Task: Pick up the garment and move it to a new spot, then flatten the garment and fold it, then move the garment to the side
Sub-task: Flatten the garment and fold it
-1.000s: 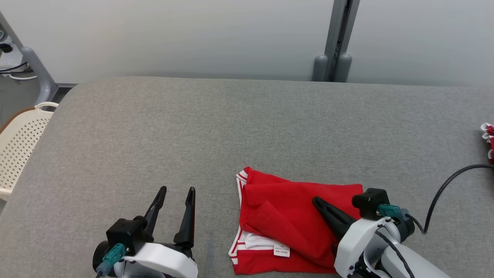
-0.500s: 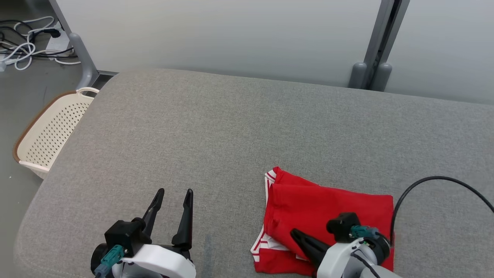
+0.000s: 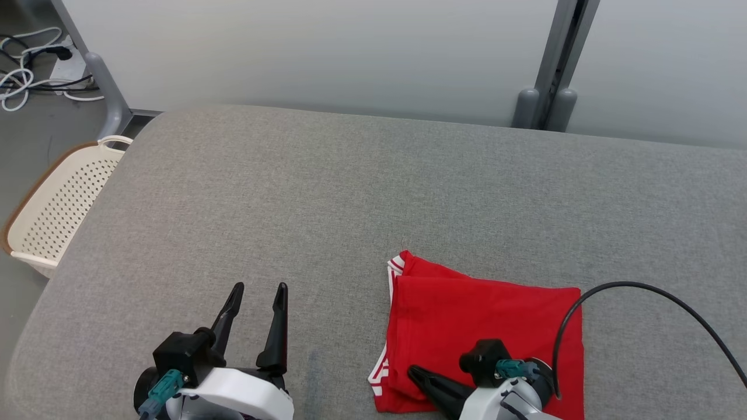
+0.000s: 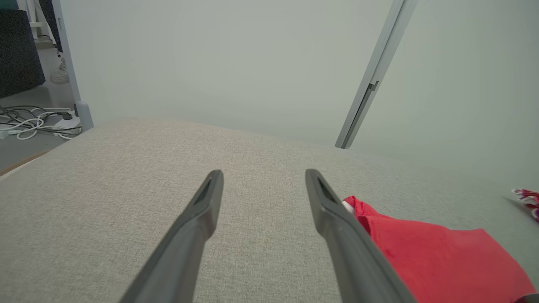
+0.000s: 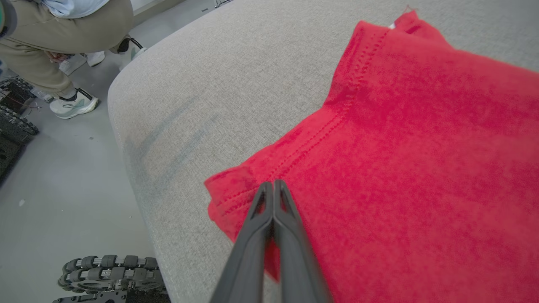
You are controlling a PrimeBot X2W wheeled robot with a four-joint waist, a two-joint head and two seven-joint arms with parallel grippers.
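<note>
Nearest the robot, the right pincer (image 3: pixel 410 370) is pressed shut, its two dark fingers lying together with no gap. In the right wrist view its tips (image 5: pixel 272 183) sit over the near left corner of the garment (image 5: pixel 421 126), just inside the stitched hem. Whether they press on the cloth or float just above it cannot be told, and no fabric shows between them.

The left pincer (image 3: pixel 259 289) stands wide at the near left with nothing between its fingers. It is over bare grey counter (image 3: pixel 303 192), and the garment is off to its right, apart from it. In the left wrist view the red cloth (image 4: pixel 438 256) begins just behind the right-hand finger of that pincer (image 4: pixel 264 172).

The garment (image 3: pixel 484 315) is a red folded piece with white striped trim at its left edge. It lies flat in a rough rectangle at the near right of the counter, close to the front edge. A black cable (image 3: pixel 642 286) arcs over its right side from the right wrist.

Further off, a small red-and-white cloth (image 4: pixel 526 198) lies at the counter's far right. A cream perforated basket (image 3: pixel 52 204) sits past the counter's left edge. Behind are a pale partition with a grey post (image 3: pixel 548 64) and loose cables (image 3: pixel 23 76) on the floor. A person's shoe (image 5: pixel 73 105) shows on the floor.
</note>
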